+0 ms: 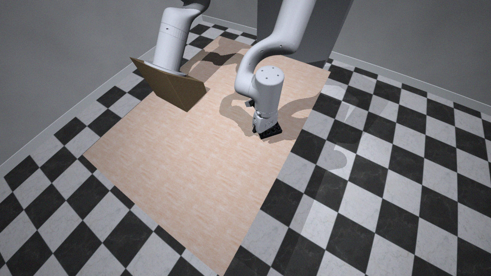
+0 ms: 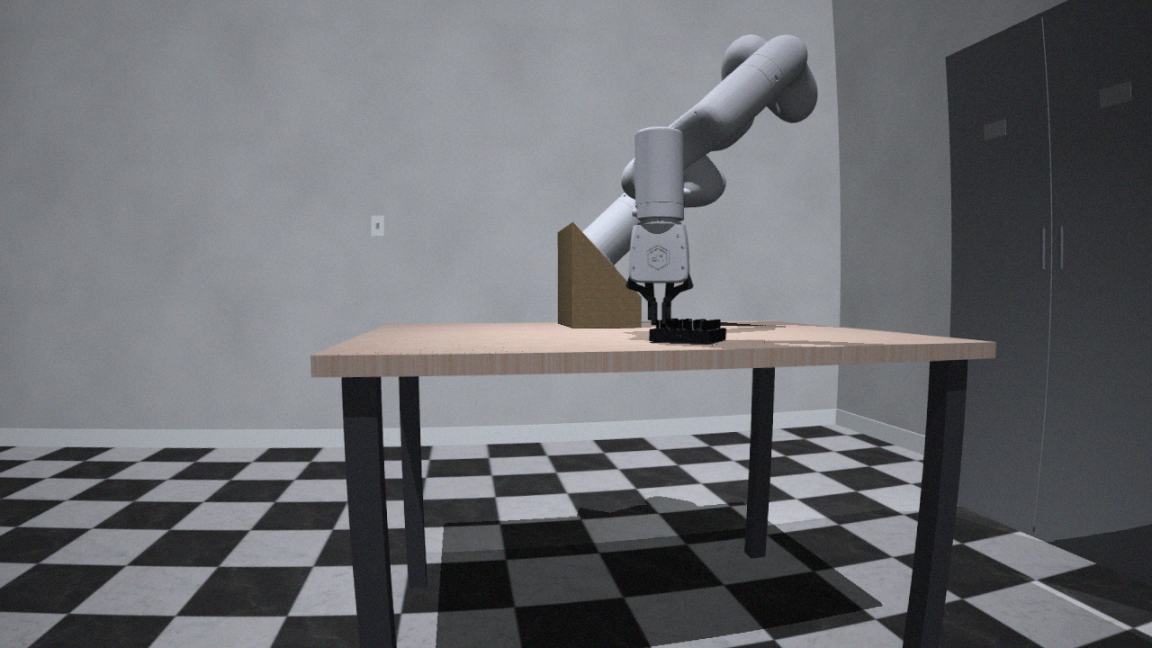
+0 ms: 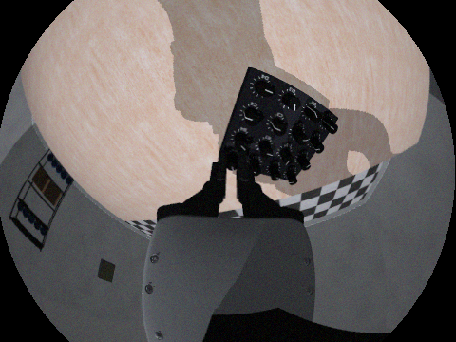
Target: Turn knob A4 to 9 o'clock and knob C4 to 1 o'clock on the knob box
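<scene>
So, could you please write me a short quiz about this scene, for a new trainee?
1. True or false: the knob box lies tipped on its side.
2. The gripper has its fingers at: A) a corner knob; B) a middle knob; C) the bare table.
3. What brown thing carries the arm?

Key: 1 false, it stands flat. 2 A. 3 A wedge-shaped base.

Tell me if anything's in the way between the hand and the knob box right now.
Nothing visible. The hand is already down at the corner of the knob box, fingers nearly together on a corner knob. The brown wedge stands apart, behind it.
</scene>
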Available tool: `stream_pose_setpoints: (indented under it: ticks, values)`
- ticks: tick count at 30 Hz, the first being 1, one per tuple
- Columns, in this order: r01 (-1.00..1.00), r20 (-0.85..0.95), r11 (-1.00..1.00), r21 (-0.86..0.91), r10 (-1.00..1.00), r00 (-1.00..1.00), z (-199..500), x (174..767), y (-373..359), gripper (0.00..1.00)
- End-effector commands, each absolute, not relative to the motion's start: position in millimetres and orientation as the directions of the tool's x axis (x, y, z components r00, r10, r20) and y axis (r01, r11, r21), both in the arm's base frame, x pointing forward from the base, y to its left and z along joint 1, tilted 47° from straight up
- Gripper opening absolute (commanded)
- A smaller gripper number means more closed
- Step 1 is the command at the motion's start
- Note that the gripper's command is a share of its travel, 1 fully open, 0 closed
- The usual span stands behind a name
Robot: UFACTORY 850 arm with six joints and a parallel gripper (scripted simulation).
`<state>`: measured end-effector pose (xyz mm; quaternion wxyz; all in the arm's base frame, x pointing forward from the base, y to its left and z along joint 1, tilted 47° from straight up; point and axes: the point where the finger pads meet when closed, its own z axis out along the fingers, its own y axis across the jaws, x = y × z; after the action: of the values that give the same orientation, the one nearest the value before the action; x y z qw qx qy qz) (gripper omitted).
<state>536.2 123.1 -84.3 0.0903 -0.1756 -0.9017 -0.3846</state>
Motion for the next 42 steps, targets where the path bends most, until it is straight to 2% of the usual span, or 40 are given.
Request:
stream_pose_setpoints:
  ticks: [1,24,42]
  values:
    - [0.386,0.297,0.642,0.662,0.248,-0.922,-83.9,536.9,122.5,0.08]
    - [0.352,0.273,0.651,0.672,0.225,-0.935,-83.9,536.9,122.5,0.08]
    - [0.093,0.085,0.687,0.721,0.045,-0.995,-83.9,536.9,122.5,0.08]
